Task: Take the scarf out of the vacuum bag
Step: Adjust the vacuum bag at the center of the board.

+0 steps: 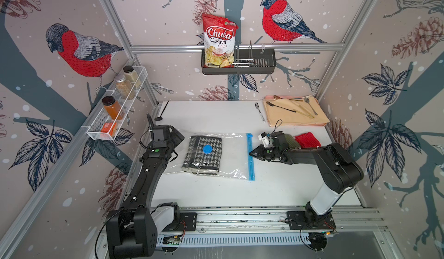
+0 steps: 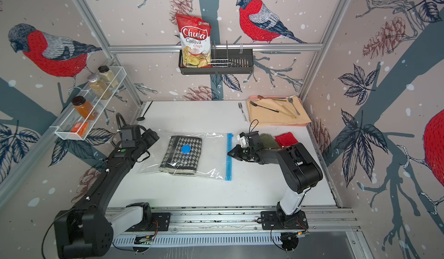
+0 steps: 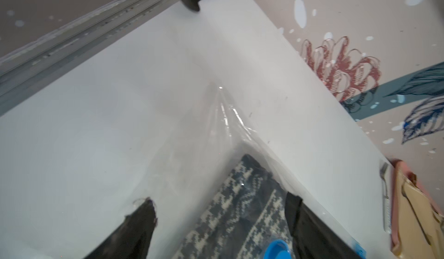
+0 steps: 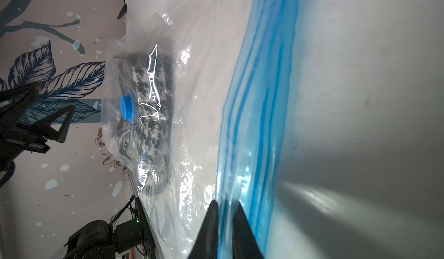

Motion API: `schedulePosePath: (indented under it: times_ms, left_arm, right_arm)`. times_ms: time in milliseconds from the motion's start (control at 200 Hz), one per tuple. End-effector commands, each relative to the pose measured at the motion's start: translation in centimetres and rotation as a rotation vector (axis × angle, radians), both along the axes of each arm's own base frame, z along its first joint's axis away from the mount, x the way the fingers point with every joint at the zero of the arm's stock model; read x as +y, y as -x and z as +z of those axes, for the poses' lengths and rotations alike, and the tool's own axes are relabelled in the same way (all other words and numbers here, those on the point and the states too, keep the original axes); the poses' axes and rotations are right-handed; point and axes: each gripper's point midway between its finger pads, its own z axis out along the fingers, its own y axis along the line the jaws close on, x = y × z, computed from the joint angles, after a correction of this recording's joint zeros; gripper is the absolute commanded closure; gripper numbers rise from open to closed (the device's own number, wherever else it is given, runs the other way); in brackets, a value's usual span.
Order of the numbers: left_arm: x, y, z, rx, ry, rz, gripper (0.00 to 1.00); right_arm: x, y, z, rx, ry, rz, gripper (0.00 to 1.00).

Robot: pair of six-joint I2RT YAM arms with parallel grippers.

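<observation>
Centre frame, the houndstooth scarf [image 1: 201, 155] lies inside the clear vacuum bag [image 1: 234, 149]. Right gripper [image 4: 225, 206] pinches its blue zip strip [image 4: 259, 101]; left gripper [image 3: 218, 197] gapes wide, empty.

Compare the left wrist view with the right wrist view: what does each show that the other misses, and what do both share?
Only the left wrist view shows the silver metal fork and the beige folded cloth. Only the right wrist view shows the right arm's jaws, shut on the light-blue zip strip. Both show the black-and-white houndstooth knit scarf inside the clear plastic vacuum bag with its round blue valve.
</observation>
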Motion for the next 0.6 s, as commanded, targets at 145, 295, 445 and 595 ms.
schedulePosePath:
  times_ms: [145,295,445,595]
  left_arm:
    - [0.2,2.3,-4.5,0.100,0.051,0.049,0.14]
    - [0.2,2.6,-5.2,0.105,0.043,0.043,0.14]
    - [0.2,2.7,-6.3,0.094,0.048,0.046,0.14]
    - [-0.9,2.3,-7.3,0.058,0.103,0.007,0.14]
  right_arm:
    - [-2.6,-2.5,-0.1,-0.043,0.139,-0.048,0.98]
    - [-4.0,-3.5,-0.5,-0.047,0.243,-0.076,1.00]
    - [-4.3,-3.8,-1.4,-0.026,0.270,-0.081,1.00]
    - [-4.0,-3.7,-1.5,-0.018,0.257,-0.073,1.00]
